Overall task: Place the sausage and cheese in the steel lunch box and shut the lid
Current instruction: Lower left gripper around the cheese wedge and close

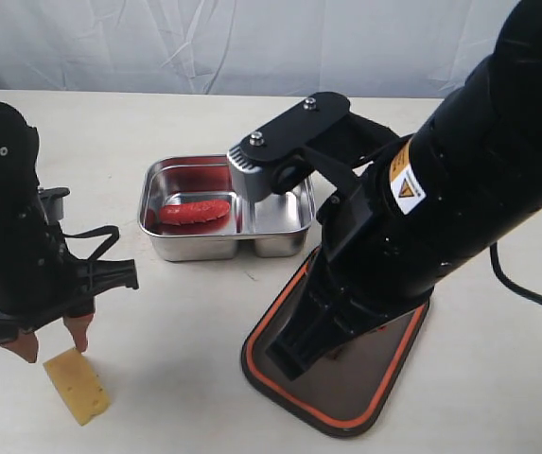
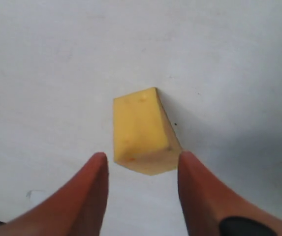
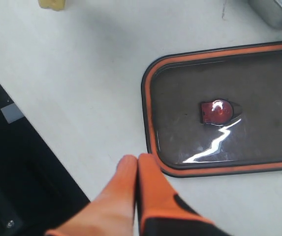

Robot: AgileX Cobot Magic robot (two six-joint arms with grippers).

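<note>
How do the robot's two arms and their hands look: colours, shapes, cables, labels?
Both arms are bulky black shells. The right arm bears a yellow warning-triangle label, a silver-grey joint cap with screws, and a black cable runs beside it. The left arm has a looped black cable. The left hand and right hand have tapered orange-brown fingers.

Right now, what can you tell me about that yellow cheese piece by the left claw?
The cheese is a yellow-orange wedge, matt and spongy-looking, with small pits on its faces. It lies on the pale table, well apart from the steel lunch box. The left gripper hangs just over it, open, with one orange finger on each side. The left wrist view shows gaps on both sides, so nothing grips it yet.
</note>
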